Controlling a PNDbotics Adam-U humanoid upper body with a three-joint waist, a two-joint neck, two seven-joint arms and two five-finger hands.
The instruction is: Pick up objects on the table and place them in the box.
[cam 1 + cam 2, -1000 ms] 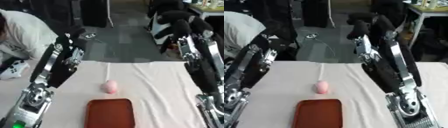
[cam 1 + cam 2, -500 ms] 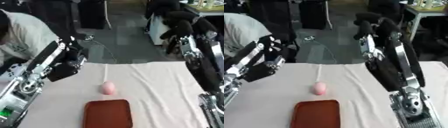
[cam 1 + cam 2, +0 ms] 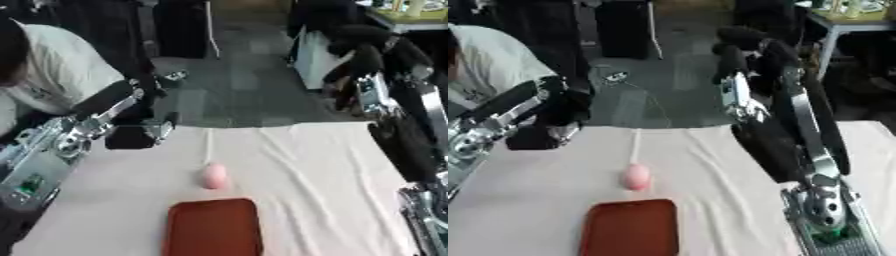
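Note:
A small pink rounded object (image 3: pixel 213 176) lies on the white tablecloth near the middle. Just in front of it sits a flat red-brown box (image 3: pixel 214 227), with nothing in it. My left hand (image 3: pixel 133 136) is held well above the table's far left part, to the left of the pink object and apart from it; it is blurred. High over the right side, my right hand (image 3: pixel 747 46) is raised well above the table, fingers relaxed and holding nothing.
The white cloth (image 3: pixel 302 165) covers the whole table, with folds running from the far edge. Beyond that edge are grey floor (image 3: pixel 236 95) with a cable, dark furniture and a desk (image 3: pixel 842 25) at the far right.
My left arm has swung down from upright, bringing its hand a little lower, still well above the table's far left. The right arm stays raised. The pink object and the box have not moved.

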